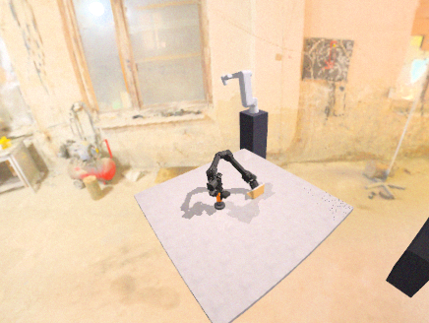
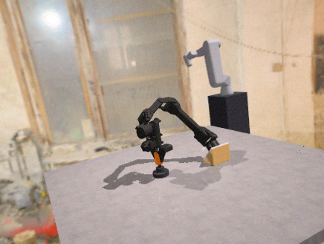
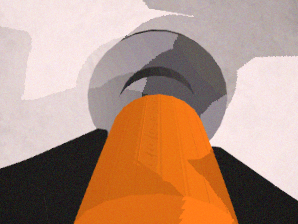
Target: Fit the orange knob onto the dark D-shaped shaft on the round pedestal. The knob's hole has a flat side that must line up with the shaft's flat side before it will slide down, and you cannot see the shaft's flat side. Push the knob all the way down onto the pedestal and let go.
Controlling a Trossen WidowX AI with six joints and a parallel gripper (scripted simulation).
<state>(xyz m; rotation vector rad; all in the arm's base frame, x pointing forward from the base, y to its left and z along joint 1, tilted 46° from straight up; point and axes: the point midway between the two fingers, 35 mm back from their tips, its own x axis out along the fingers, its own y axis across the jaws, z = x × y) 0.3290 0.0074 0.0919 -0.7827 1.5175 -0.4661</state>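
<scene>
The orange knob (image 1: 218,198) (image 2: 157,158) (image 3: 157,165) is held upright with a slight lean, directly over the round dark pedestal (image 1: 219,207) (image 2: 160,173) (image 3: 107,80). My gripper (image 1: 219,194) (image 2: 158,152) (image 3: 157,148) is shut on the knob, with one black finger on each side in the wrist view. The knob's lower end is above the pedestal's wide base, at the narrow dark part in the middle. The shaft and the knob's hole are hidden, so I cannot tell whether the shaft is inside the hole.
The arm's base stands behind and to the right, beside a tan block (image 1: 256,191) (image 2: 220,155) on the grey table top (image 1: 256,256) (image 2: 193,216). A pale robot arm (image 1: 247,91) (image 2: 214,63) stands on a dark pillar (image 1: 253,134) (image 2: 228,111) beyond the table's back edge.
</scene>
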